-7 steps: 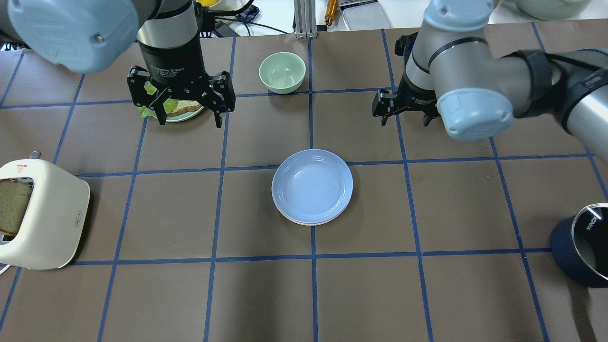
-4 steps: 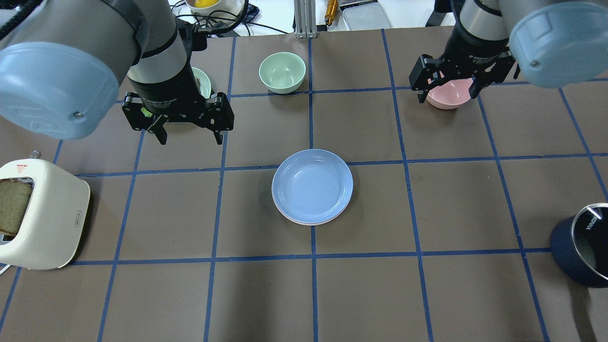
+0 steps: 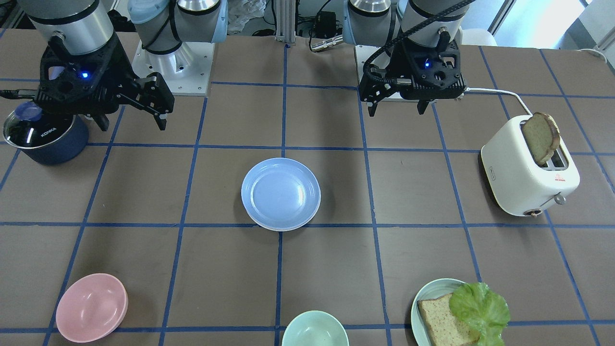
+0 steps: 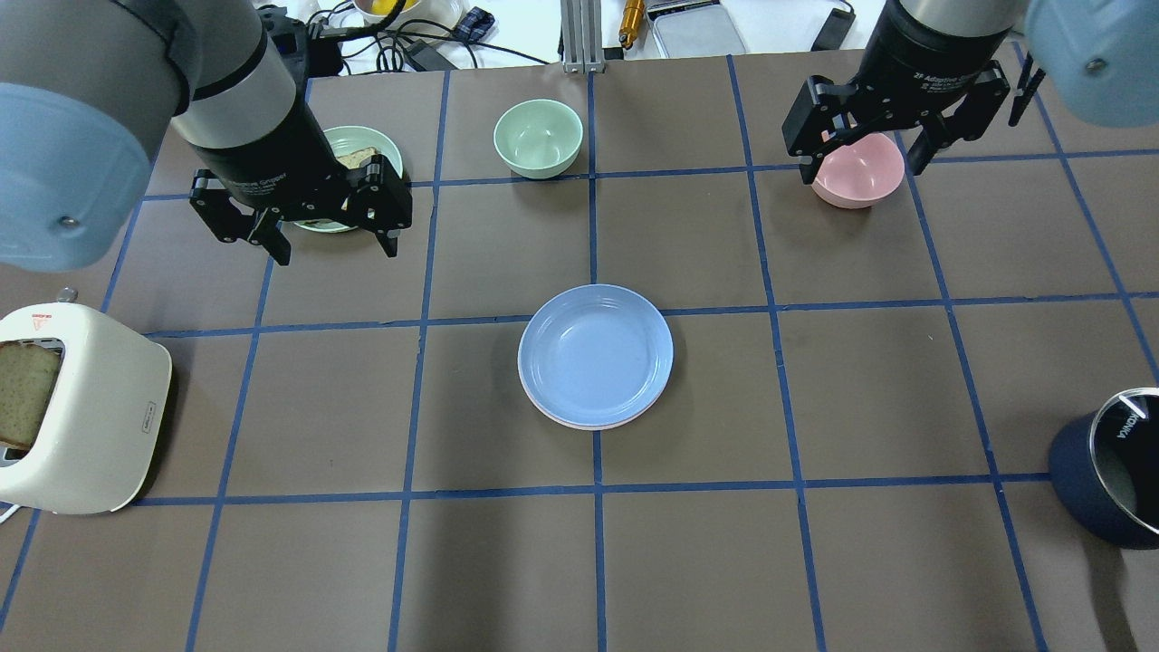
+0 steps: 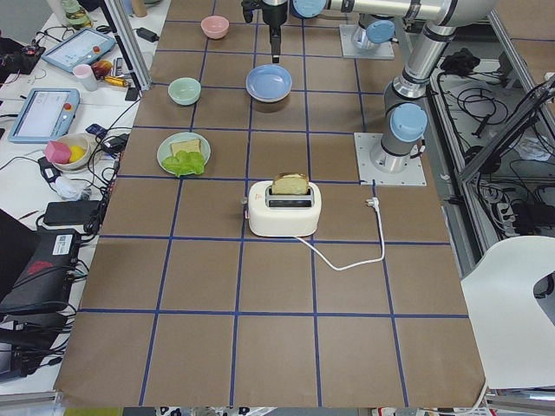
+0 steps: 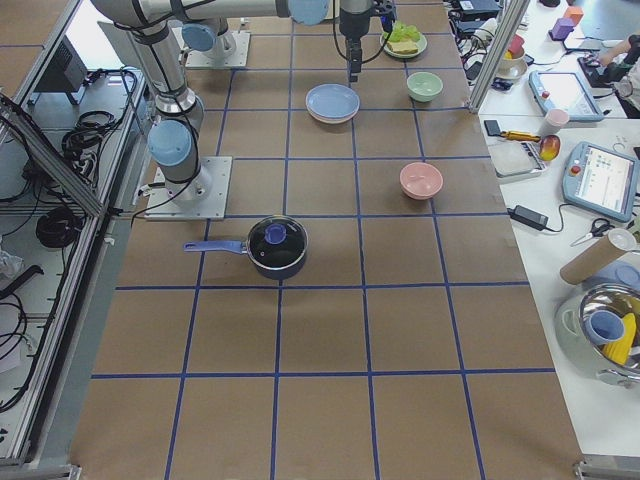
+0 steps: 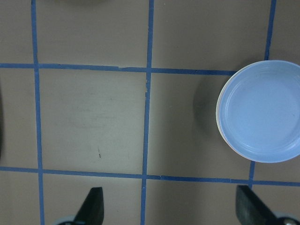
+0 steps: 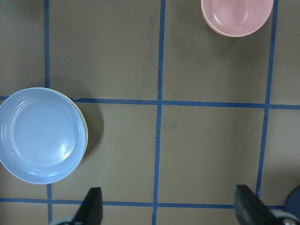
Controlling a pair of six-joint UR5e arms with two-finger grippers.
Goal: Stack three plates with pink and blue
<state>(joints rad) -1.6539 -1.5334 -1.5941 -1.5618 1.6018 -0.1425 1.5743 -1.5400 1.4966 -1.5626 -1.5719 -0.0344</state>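
Observation:
A stack of plates lies at the table's middle. The blue plate [image 4: 595, 353] is on top, and it also shows in the front view [image 3: 281, 192]. A thin pink rim [image 4: 593, 426] shows under its near edge. A thin cream edge [image 8: 85, 133] shows at its side in the right wrist view. My left gripper [image 4: 335, 254] is open and empty, high up, to the far left of the stack. My right gripper [image 4: 860, 172] is open and empty, high up, nearer than the pink bowl, to the far right of the stack.
A pink bowl [image 4: 860, 181] and a mint bowl [image 4: 538, 136] stand at the far side. A teal plate with bread and lettuce [image 4: 362, 149] lies behind my left gripper. A toaster [image 4: 81, 407] is at the left edge and a dark pot [image 4: 1109, 480] at the right edge.
My left gripper moved left and a little nearer. My right gripper moved up and to the right. The plate stack has not moved.

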